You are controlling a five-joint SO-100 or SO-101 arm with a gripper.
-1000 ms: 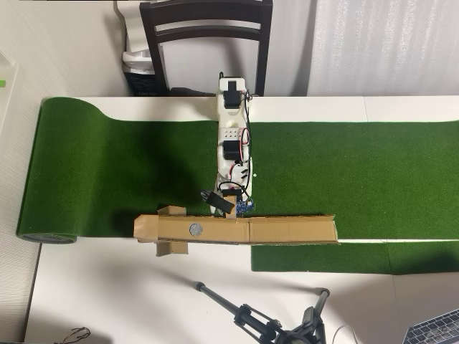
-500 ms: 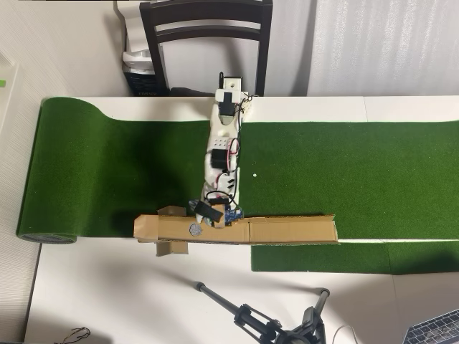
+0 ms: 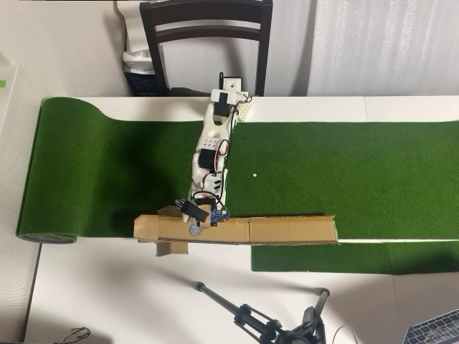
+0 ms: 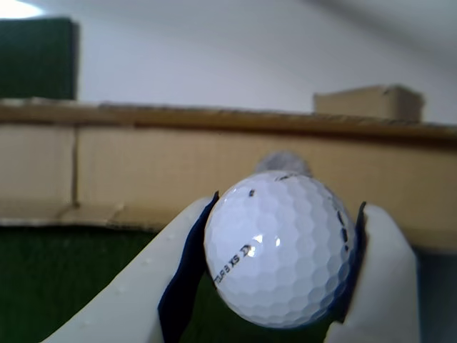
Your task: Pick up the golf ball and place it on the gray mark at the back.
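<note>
In the wrist view the white dimpled golf ball (image 4: 278,250) sits clamped between my gripper's (image 4: 285,209) two pale fingers (image 4: 143,286), so the gripper is shut on it. Just beyond the ball's top, the gray mark (image 4: 283,162) shows on the brown cardboard strip (image 4: 143,171). In the overhead view the gripper (image 3: 193,217) hangs at the strip's far edge, right above the gray mark (image 3: 194,231), and the ball is hidden under the arm. The cardboard strip (image 3: 287,229) runs along the turf's near edge.
Green turf (image 3: 358,172) covers the white table, with a tiny white dot (image 3: 254,174) on it. A dark chair (image 3: 208,36) stands behind the arm's base. A tripod (image 3: 265,319) lies on the table's front. Cardboard flaps (image 3: 171,248) stick out beside the strip.
The arm has swung left in the overhead view, carrying the gripper from right of the gray mark to right over its far edge.
</note>
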